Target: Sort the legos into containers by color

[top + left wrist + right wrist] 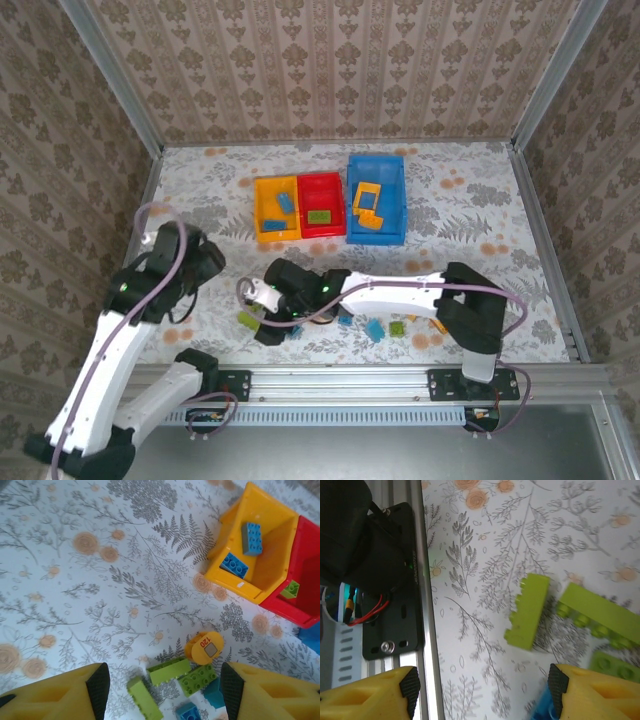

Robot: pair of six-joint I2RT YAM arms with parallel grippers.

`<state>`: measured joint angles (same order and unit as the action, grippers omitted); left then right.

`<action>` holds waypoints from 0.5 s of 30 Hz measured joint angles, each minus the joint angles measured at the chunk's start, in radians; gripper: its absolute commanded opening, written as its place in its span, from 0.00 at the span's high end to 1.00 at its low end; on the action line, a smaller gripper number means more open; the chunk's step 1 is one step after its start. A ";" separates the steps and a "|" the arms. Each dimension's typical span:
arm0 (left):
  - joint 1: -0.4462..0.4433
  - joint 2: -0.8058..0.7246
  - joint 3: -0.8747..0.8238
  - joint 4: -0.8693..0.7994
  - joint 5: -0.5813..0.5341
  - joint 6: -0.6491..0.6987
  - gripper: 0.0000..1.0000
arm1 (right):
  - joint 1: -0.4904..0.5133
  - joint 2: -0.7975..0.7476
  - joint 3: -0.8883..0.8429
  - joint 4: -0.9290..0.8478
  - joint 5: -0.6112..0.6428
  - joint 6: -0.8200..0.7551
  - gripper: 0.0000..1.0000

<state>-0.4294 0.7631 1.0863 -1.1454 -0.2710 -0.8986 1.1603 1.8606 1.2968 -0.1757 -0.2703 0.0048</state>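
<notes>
Glossy plastic bins stand in a row toward the far edge of the bench (480, 200), whose cover is printed with ferns and orange blooms. A yellow bin (268, 192) holds two blue studded bricks (252, 537). Beside it, a red bin (322, 190) holds one green brick (290, 589). A larger blue bin (388, 180) holds an open square orange frame (366, 195) and an orange brick (371, 221).

Other legos (375, 329) lie scattered along the near edge, about midway. Left claw (162, 677) hangs partly open and empty over the bench, with green bricks (169, 671) and a round orange piece (204, 647) bearing a label near its fingers. Right claw (484, 682), spread wide with nothing in it, hovers by the aluminium rail (422, 580) over a green brick on its side (527, 611) and a long green plate (600, 615).
</notes>
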 measured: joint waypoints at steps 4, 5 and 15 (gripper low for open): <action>0.000 -0.071 0.000 -0.100 -0.012 -0.011 0.37 | 0.020 0.100 0.075 -0.014 0.010 0.010 0.31; 0.000 -0.080 0.000 -0.122 -0.014 -0.014 0.37 | 0.024 0.120 0.089 -0.015 0.019 0.018 0.31; 0.000 -0.148 0.000 -0.232 -0.014 -0.014 0.37 | 0.034 0.281 0.270 -0.106 0.120 0.074 0.41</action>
<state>-0.4294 0.6151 1.0859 -1.3777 -0.2855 -0.9131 1.1938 2.1414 1.5665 -0.2813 -0.1501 0.0788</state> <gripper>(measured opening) 0.635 0.616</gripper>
